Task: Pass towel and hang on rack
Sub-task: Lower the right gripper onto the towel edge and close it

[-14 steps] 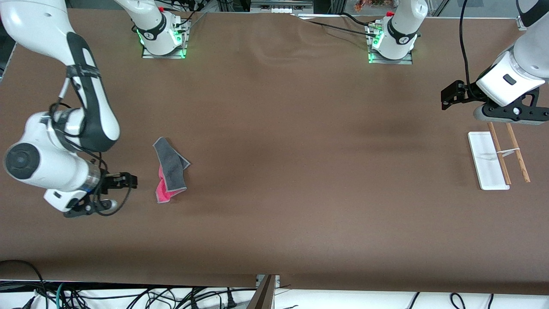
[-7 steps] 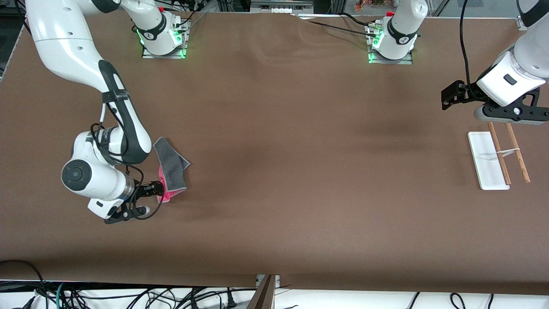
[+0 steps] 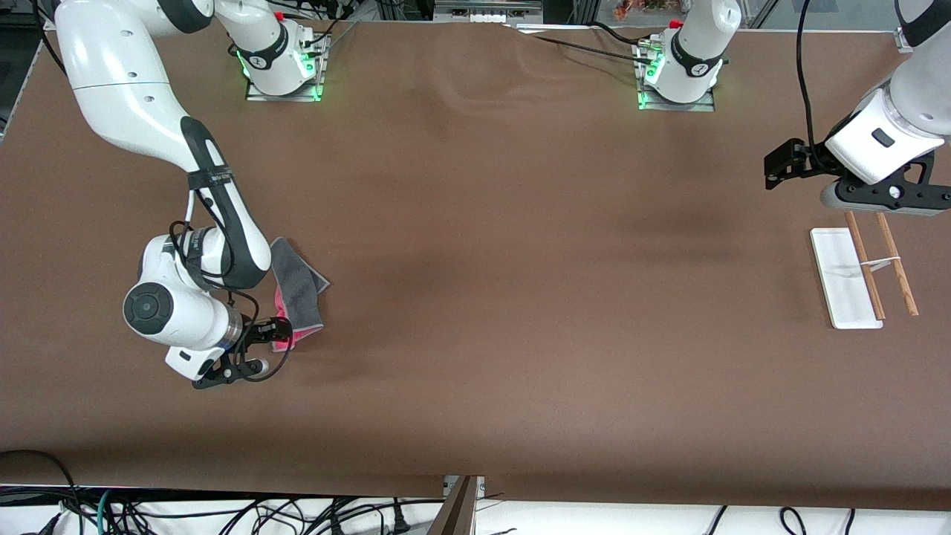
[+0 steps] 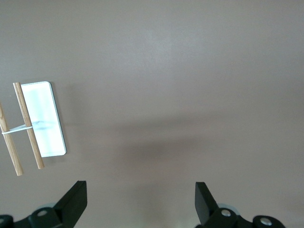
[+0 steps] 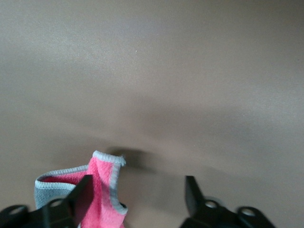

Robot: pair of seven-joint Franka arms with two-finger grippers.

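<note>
Right wrist view shows the towel (image 5: 102,190) as a thin, floppy cloth: pink-red fleece on one face, pale grey stitched edging, a corner curled up between the right gripper (image 5: 137,199) fingers. Its jaws stand apart around that pink corner, not yet pinched on it. In my judgement the cloth is light and limp, so it will sag and unfold once lifted; a pinch on the bound edge or a doubled fold should hold better than a single loose layer, and there is nothing fragile about it.

Front view places the towel (image 3: 297,293) on the table (image 3: 505,357) toward the right arm's end, well apart from every edge, folded so the dark grey face lies on top and pink shows at the end nearer the camera, where the right gripper (image 3: 278,331) sits low.

At the left arm's end the rack (image 3: 862,275) stands near that edge: a flat, smooth white rectangular base with two thin parallel brown wooden rods, rigid and probably easy to tip. The left gripper (image 3: 776,165) waits above the table just beside the rack, jaws spread wide and empty; the left wrist view shows its fingertips (image 4: 76,199) far apart.

The table covering is a matte brown sheet.
</note>
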